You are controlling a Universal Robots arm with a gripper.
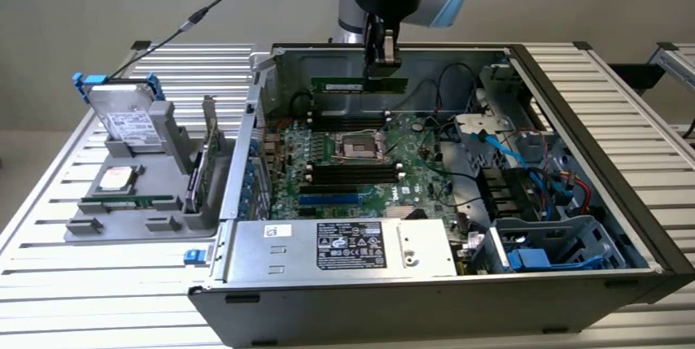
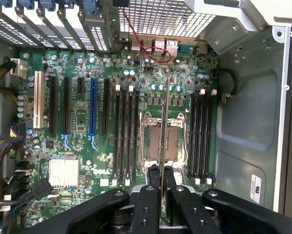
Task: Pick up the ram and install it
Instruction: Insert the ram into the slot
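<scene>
My gripper (image 1: pixel 380 71) is shut on the ram (image 1: pixel 356 85), a thin green stick with a pale label, and holds it level in the air inside the open computer case (image 1: pixel 608 146). The stick hangs above the far part of the motherboard (image 1: pixel 418 172), over the black memory slots (image 1: pixel 350 121) behind the CPU socket (image 1: pixel 359 147). In the wrist view the ram (image 2: pixel 163 131) appears edge-on as a thin line between my black fingers (image 2: pixel 153 180), running over the CPU socket (image 2: pixel 160 141). Black memory slots lie on either side of it (image 2: pixel 125 136) (image 2: pixel 200 134).
A power supply (image 1: pixel 338 247) fills the case's near side. Cables and drive bays (image 1: pixel 532 194) crowd the exterior view's right. Outside the case, at the exterior view's left, a grey fixture (image 1: pixel 120 223) carries a hard drive (image 1: pixel 128 117), an upright expansion card (image 1: pixel 207 158) and another green stick (image 1: pixel 125 201).
</scene>
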